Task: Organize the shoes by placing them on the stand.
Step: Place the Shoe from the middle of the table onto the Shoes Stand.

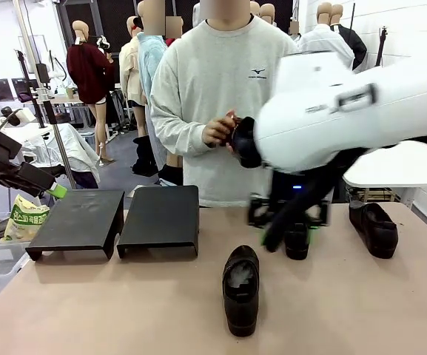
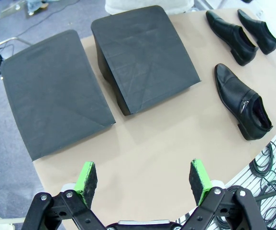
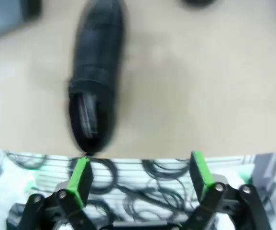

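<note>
3 glossy black round-toed shoes (image 2: 240, 103) lie on beige tabletop (image 2: 152, 143), right of 2 black wedge-shaped stands (image 2: 145, 57), per left wrist cam, left gripper (image 2: 145, 179) spread, holding nothing; right gripper (image 3: 140, 175) likewise released by one blurred shoe; front cam adds person's hands (image 1: 220, 132) far side.

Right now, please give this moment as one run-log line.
stands both empty | three shoes on table | left gripper jaws open, empty | right gripper jaws open, empty, by middle shoe
</note>
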Motion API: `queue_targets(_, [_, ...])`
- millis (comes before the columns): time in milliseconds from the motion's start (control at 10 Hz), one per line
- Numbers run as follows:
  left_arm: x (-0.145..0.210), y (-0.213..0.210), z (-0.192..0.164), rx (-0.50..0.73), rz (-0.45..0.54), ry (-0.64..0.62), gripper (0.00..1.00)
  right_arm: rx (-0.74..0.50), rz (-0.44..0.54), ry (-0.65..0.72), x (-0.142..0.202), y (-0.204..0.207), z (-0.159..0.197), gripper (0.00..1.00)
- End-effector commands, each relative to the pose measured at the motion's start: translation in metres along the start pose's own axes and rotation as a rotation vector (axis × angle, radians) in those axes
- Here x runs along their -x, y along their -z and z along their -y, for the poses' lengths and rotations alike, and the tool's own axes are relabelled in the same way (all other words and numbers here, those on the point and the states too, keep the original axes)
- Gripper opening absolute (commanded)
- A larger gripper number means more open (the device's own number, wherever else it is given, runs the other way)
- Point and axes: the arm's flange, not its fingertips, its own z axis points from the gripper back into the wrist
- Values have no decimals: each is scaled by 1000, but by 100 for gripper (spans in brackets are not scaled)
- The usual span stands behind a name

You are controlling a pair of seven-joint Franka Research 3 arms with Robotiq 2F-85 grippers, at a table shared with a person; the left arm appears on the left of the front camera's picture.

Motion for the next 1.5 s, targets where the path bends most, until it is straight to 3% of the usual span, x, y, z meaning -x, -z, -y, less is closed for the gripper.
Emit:
queue_targets(0, [1, 0, -2, 0, 0, 1, 100, 61, -133, 25, -1, 9, 69, 100])
queue_targets(400, [0, 0, 0, 0, 0, 0, 100, 96, -154, -12, 8, 26, 163, 100])
queue_targets(500, [-4, 15, 37, -54, -68, 24, 100, 101, -149, 16, 3, 32, 177, 100])
queue_targets(700, [-8, 64, 112, -44, -205, -19, 100, 98, -175, 19, 9, 24, 157, 100])
queue_targets(900, [-10, 120, 151, -10, -347, -169, 100, 98, -175, 19, 9, 24, 157, 100])
queue_targets(1100, [4, 150, 151, 71, -407, -272, 100, 98, -175, 19, 9, 24, 157, 100])
queue_targets(1200, [-4, 121, 125, 91, -269, -199, 100, 98, -175, 19, 9, 24, 157, 100])
queue_targets(1300, [16, 148, 166, 6, -410, -188, 100, 98, -175, 19, 9, 24, 157, 100])
queue_targets(1400, [16, 148, 166, 6, -410, -188, 100, 98, -175, 19, 9, 24, 157, 100])
